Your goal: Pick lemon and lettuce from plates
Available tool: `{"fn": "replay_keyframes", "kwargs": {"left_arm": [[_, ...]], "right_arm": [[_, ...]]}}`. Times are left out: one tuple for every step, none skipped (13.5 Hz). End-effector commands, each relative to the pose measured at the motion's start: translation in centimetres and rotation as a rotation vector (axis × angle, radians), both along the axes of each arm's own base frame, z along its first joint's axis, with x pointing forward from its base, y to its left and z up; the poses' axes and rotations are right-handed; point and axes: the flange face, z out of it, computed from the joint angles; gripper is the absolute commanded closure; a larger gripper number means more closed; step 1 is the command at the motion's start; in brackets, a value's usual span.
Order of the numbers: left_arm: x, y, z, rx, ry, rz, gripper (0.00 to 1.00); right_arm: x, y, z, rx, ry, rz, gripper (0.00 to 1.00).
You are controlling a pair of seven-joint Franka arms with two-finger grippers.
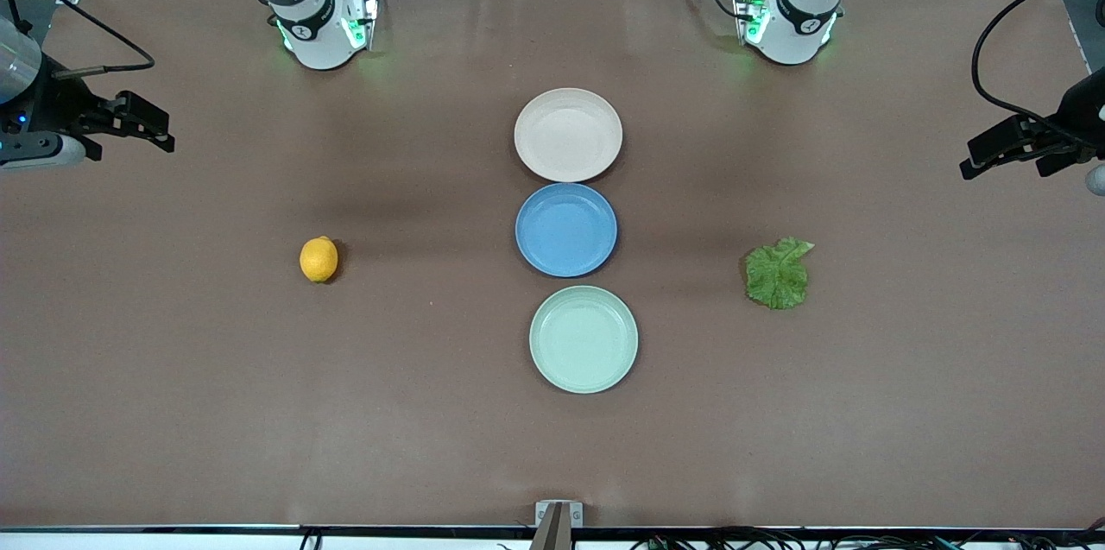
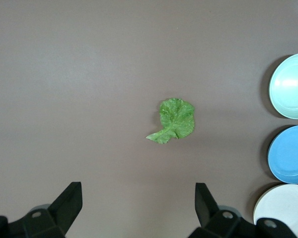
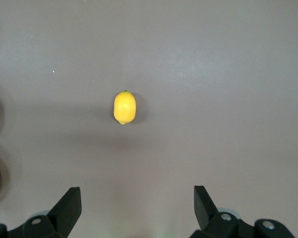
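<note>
Left gripper (image 1: 1006,154): was at the right edge of the front frame, raised over the tabletop (image 1: 259,412) at the left arm's end. Its fingers (image 2: 69,198) stood wide apart with nothing between them, as the lower part of the left wrist frame showed.

Right gripper (image 1: 142,129): was at the left edge of the front frame, raised over the tabletop at the right arm's end. Its fingers (image 3: 69,201) were likewise spread apart and held nothing, as seen along the bottom of the right wrist frame.

Lemon (image 1: 318,259): lay on the bare brown tabletop, left of centre in the front frame, well apart from every plate. It appeared at the centre of the right wrist frame (image 3: 124,107), clear of the gripper.

Lettuce (image 1: 778,273): lay flat on the tabletop, right of centre in the front frame, well apart from every plate. It appeared at the centre of the left wrist frame (image 2: 174,120), its stem tip pointing to the lower left of that frame.

Beige-pink plate (image 1: 527,135): sat above centre in the front frame, farthest from the front camera of the three plates, with nothing on it.

Blue plate (image 1: 528,230): sat at the centre of the front frame, between the other two plates and just beside each, with nothing on it.

Mint green plate (image 1: 544,338): sat below centre in the front frame, nearest to the front camera, with nothing on it.

Plate row: the three plates formed a vertical column down the middle of the front frame, with the lemon and the lettuce on either side of it.
</note>
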Motion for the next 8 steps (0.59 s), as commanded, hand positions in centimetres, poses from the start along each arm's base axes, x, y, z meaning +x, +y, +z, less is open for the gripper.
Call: {"fn": "replay_keyframes", "kwargs": {"left_arm": [[-0.20, 0.00, 0.70, 0.020, 0.001, -0.010, 0.00], [-0.19, 0.08, 0.70, 0.020, 0.001, -0.008, 0.00], [-0.19, 0.08, 0.70, 0.020, 0.001, -0.008, 0.00], [-0.19, 0.08, 0.70, 0.020, 0.001, -0.008, 0.00], [-0.20, 0.00, 0.70, 0.020, 0.001, -0.010, 0.00], [-0.20, 0.00, 0.70, 0.020, 0.001, -0.010, 0.00], [-0.20, 0.00, 0.70, 0.020, 0.001, -0.010, 0.00], [-0.20, 0.00, 0.70, 0.020, 0.001, -0.010, 0.00]], "right_arm": [[-0.98, 0.53, 0.42, 0.032, -0.013, -0.014, 0.00], [-1.06, 0.67, 0.58, 0.036, -0.015, -0.042, 0.00], [-1.07, 0.74, 0.58, 0.035, -0.015, -0.060, 0.00], [-1.07, 0.90, 0.76, 0.035, -0.021, -0.059, 0.00], [-0.99, 0.83, 0.71, 0.035, -0.022, -0.059, 0.00], [-0.94, 0.89, 0.74, 0.033, -0.027, -0.056, 0.00], [-0.91, 0.72, 0.77, 0.034, -0.030, -0.059, 0.00], [-0.87, 0.66, 0.69, 0.028, -0.029, -0.059, 0.00]]}}
